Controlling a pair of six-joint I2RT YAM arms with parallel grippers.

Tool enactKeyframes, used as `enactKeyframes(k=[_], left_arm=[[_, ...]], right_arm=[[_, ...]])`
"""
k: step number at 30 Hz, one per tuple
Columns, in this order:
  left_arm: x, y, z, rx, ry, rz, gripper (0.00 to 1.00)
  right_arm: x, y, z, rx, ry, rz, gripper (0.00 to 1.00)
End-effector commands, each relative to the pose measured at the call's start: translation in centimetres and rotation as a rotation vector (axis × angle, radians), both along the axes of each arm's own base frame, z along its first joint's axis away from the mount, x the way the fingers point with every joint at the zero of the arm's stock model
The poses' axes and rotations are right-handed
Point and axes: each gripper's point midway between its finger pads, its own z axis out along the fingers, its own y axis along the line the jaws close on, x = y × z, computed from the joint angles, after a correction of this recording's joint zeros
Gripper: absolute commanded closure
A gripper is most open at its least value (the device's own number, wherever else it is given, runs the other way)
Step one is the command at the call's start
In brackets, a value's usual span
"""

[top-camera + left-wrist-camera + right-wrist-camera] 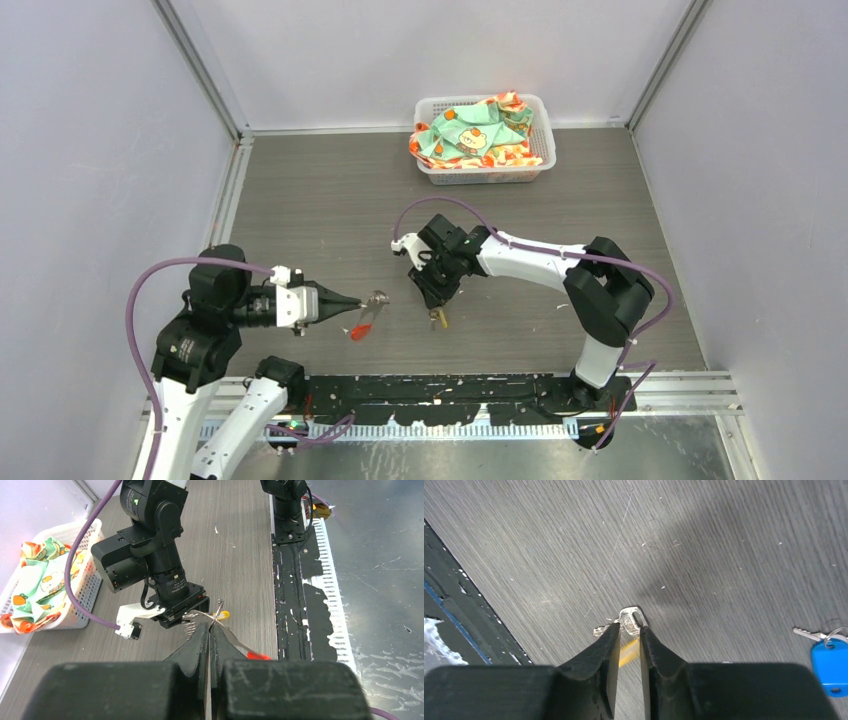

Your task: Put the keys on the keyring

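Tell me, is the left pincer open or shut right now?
Shut: the left pincer has its tips pressed together on the keyring, with the red tag hanging below.

My left fingers (198,647) pinch the thin metal keyring (375,297) aloft, its red tag (360,328) dangling below. The yellow key (631,621) sits between my right fingertips (607,645), its tag blurred. The blue key (830,661) lies flat nearby.
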Motion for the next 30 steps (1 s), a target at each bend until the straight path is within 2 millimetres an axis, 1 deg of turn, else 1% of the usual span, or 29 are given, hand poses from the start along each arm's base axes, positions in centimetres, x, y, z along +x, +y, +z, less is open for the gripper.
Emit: enactKeyframes(k=[1, 6, 8, 10, 14, 18, 21, 23, 26, 30], left_arm=[[-0.5, 0.2, 1.4, -0.013, -0.067, -0.007, 1.0], [-0.6, 0.2, 1.4, -0.014, -0.075, -0.008, 1.0], [-0.6, 0.2, 1.4, -0.014, -0.075, -0.008, 1.0], [-0.7, 0.2, 1.5, -0.015, -0.078, -0.009, 1.0], [-0.7, 0.2, 1.7, -0.016, -0.082, -0.008, 1.0], [-0.6, 0.3, 1.7, -0.015, -0.086, -0.004, 1.0], [-0.8, 0.3, 1.7, -0.012, -0.094, -0.008, 1.0], [-0.9, 0.4, 1.6, -0.011, -0.099, -0.011, 1.0], [-0.9, 0.4, 1.7, -0.008, -0.105, -0.013, 1.0], [-1.0, 0.4, 1.7, -0.007, -0.11, -0.016, 1.0]], right_arm=[[0.9, 0.7, 1.3, 0.035, -0.061, -0.001, 0.68], [1.1, -0.2, 1.3, 0.023, -0.091, -0.036, 0.49], [0.9, -0.5, 1.1, 0.016, -0.089, -0.038, 0.46], [0.8, -0.8, 0.8, 0.006, -0.084, -0.031, 0.45], [1.2, -0.9, 0.3, -0.015, -0.073, -0.036, 0.45], [1.0, -0.5, 0.7, -0.007, -0.026, -0.084, 0.46], [1.2, -0.8, 1.0, -0.017, 0.025, -0.196, 0.47], [0.6, -0.9, 1.3, -0.013, 0.078, -0.263, 0.47], [0.0, -0.5, 1.8, 0.039, 0.129, -0.357, 0.47], [-0.4, -0.2, 0.9, 0.048, 0.217, -0.504, 0.47]])
